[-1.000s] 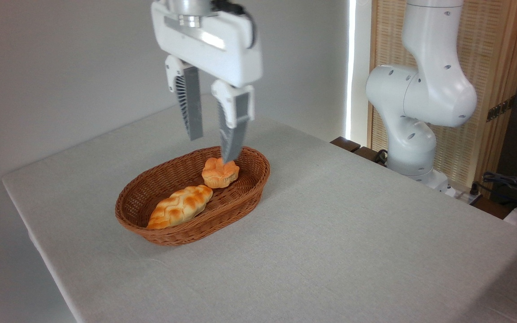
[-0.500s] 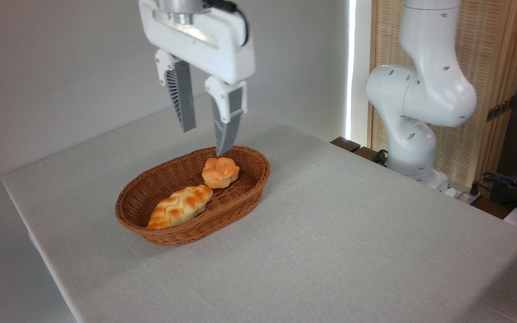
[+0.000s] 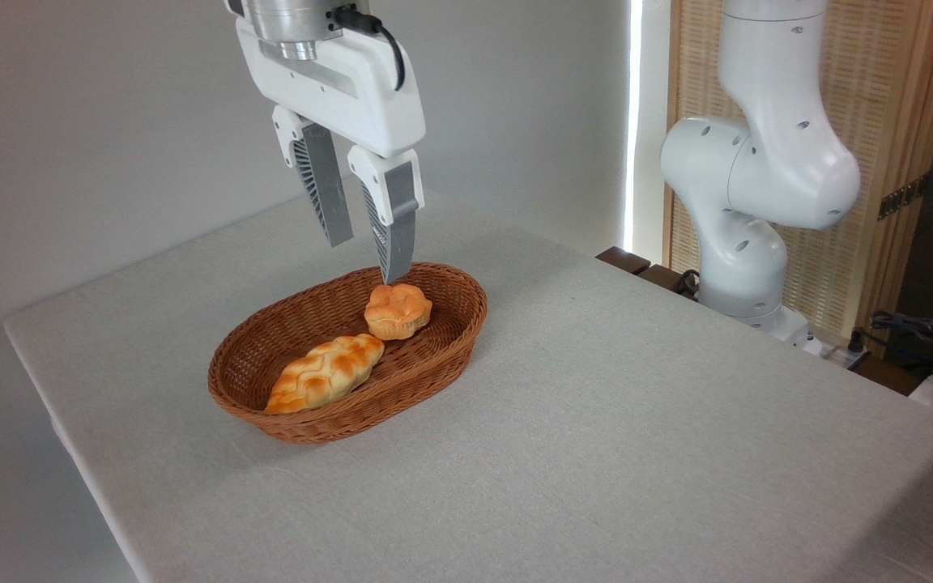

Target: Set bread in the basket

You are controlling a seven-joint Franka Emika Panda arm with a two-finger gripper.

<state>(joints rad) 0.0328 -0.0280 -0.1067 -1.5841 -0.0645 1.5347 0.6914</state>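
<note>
The bread (image 3: pixel 398 310), a small round golden-orange bun with a lumpy top, lies inside the brown woven basket (image 3: pixel 288 425) near its far right end. My gripper (image 3: pixel 365 259) hangs above the basket's far rim, just up and left of the bun, clear of it. Its two grey fingers (image 3: pixel 395 235) stand apart with nothing between them.
A longer braided loaf (image 3: pixel 325 372) lies in the basket's near left half. The basket rests on a grey cloth-covered table (image 3: pixel 596 421). The arm's white base (image 3: pixel 746 202) stands at the table's far right, with cables (image 3: pixel 928 336) and a wooden slatted panel behind it.
The gripper has shifted a little left, and the bun stays lying in the basket. Its fingers remain apart, as wide as before.
</note>
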